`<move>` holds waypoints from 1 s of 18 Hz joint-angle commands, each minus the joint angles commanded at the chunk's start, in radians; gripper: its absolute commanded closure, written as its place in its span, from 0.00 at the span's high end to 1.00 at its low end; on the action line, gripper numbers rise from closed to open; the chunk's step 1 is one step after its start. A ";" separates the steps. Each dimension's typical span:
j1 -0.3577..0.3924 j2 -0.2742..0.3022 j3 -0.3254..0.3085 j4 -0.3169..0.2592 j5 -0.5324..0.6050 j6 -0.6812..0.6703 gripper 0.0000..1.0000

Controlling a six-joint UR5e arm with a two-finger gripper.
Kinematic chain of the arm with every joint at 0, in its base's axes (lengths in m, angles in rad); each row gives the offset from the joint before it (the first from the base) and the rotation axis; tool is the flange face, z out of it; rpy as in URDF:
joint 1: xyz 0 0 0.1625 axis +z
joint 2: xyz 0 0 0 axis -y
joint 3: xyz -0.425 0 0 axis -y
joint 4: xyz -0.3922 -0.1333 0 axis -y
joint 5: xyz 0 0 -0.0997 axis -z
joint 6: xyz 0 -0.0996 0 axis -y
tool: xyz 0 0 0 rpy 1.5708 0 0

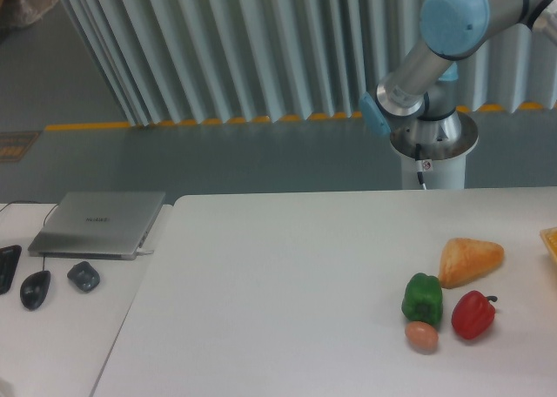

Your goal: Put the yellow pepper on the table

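Oddly, no yellow pepper shows anywhere in this view, so its position and long axis cannot be told. Only the robot arm's point(435, 40) upper joints are visible at top right; the gripper is out of frame, its state unknown. On the white table point(287, 284) sit a green pepper point(422, 299), a red pepper point(473, 314), a small tan egg point(421, 336) and a bread wedge point(470, 259). Beside it, a desk point(61, 345) holds a laptop point(98, 224) and mouse point(35, 289); a pleated curtain point(261, 49) hangs behind.
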 joint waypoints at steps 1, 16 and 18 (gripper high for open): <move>0.000 0.002 -0.002 0.000 -0.002 0.002 0.65; -0.012 0.213 -0.058 -0.279 -0.139 0.175 0.65; -0.012 0.239 -0.064 -0.323 -0.193 0.189 0.64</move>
